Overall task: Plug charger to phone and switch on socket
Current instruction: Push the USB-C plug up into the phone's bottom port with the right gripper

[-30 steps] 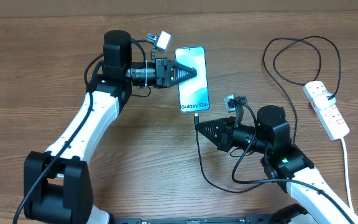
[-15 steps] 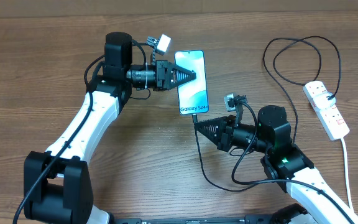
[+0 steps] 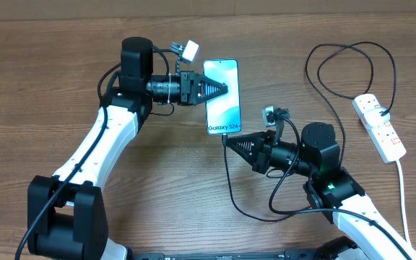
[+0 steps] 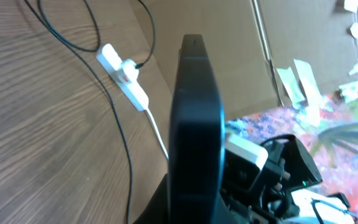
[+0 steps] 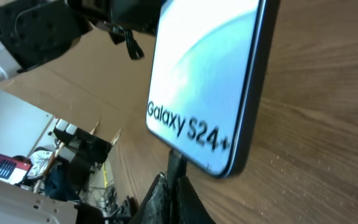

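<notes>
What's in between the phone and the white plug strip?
From overhead: mostly bare table, a loop of the charger cable, and the right arm's wrist camera beside the phone.

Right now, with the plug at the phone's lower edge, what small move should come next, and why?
Probably ease the right fingers a touch toward the slim blue-screened smartphone: the small black cable plug meets its bottom edge, full seating isn't visible, and the left fingers brace it.
</notes>
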